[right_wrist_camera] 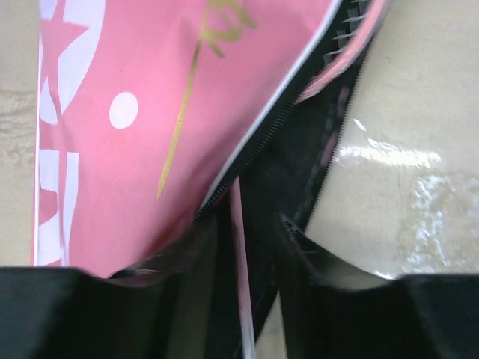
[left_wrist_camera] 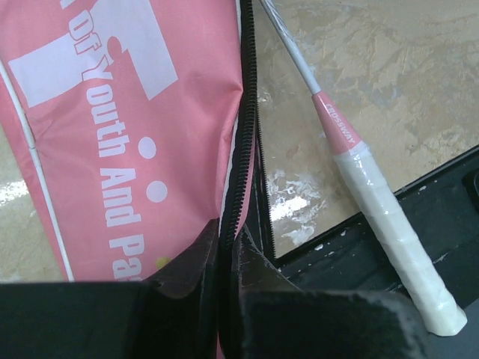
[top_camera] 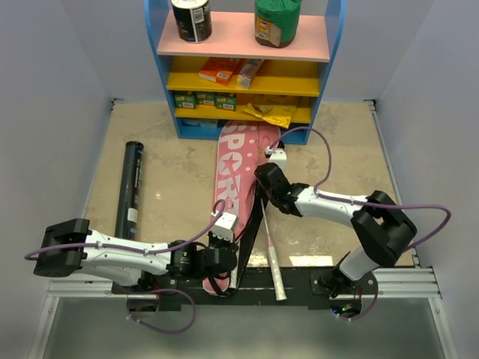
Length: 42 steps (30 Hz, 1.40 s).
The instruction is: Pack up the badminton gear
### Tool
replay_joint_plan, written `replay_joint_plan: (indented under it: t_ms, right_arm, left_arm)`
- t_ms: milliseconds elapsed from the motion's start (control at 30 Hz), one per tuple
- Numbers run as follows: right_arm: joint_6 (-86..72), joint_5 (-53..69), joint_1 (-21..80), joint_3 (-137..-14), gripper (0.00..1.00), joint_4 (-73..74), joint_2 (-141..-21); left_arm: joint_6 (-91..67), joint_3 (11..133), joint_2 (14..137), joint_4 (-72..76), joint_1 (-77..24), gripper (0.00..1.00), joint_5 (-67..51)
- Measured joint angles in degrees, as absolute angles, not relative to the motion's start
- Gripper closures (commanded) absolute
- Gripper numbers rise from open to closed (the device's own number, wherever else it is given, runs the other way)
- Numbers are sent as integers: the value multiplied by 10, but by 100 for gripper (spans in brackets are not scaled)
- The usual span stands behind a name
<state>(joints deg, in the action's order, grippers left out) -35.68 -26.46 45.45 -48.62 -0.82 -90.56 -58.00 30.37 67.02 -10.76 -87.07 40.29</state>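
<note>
Pink racket bag lies mid-table, unzipped along its side; left gripper pinches its black zipper edge; right gripper jaws stand parted around a racket's thin pink shaft.

White links and bulky black joints make up the left arm and right arm, lilac cables loop along both, and the left gripper and right gripper are matte black.

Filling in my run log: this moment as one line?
left gripper: shut on bag zipper edge | right gripper: open at bag opening | racket: handle outside bag | tube: outside bag
</note>
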Motion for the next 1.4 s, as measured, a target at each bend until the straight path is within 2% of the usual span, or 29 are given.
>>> replay_joint_plan:
  t_ms: [33,133,300,500,667,800,1067,1167,1200,1267,1300,1333,1400]
  right_arm:
    - [-356,-265,453,-477,47,-5,-890]
    - [-356,-257,448,-461,43,9,-834]
    - [-356,-220,458,-451,42,73,-741]
    - [-364,-177,497,-435,43,203,-662]
    - [-375,-107,539,-398,46,267,-641]
    - [-400,-67,575,-374,48,292,-635]
    - [-437,-34,579,-316,50,293,-626]
    - [-446,-27,581,-305,63,276,-635]
    - [-450,-21,581,-305,75,268,-642]
    - [-453,-17,581,-304,86,250,-657]
    - [-462,-15,581,-304,96,241,-665]
    - [-469,-15,581,-304,100,232,-671]
    - [-480,-17,581,-305,100,213,-678]
  left_arm:
    - [-581,307,674,-108,-873,100,403]
    - [-586,312,685,-110,-875,100,402]
    - [-590,325,701,-119,-875,100,404]
    - [-590,344,718,-124,-876,100,409]
    - [-591,353,720,-125,-876,100,409]
    - [-592,353,720,-123,-875,100,408]
    - [-592,353,720,-120,-875,100,407]
    - [-592,353,720,-120,-876,100,407]
    - [-592,353,720,-120,-875,100,407]
    - [-592,353,720,-119,-876,100,406]
    - [-592,353,720,-119,-876,100,406]
    - [-591,352,720,-119,-876,100,405]
    - [-591,352,720,-117,-875,100,404]
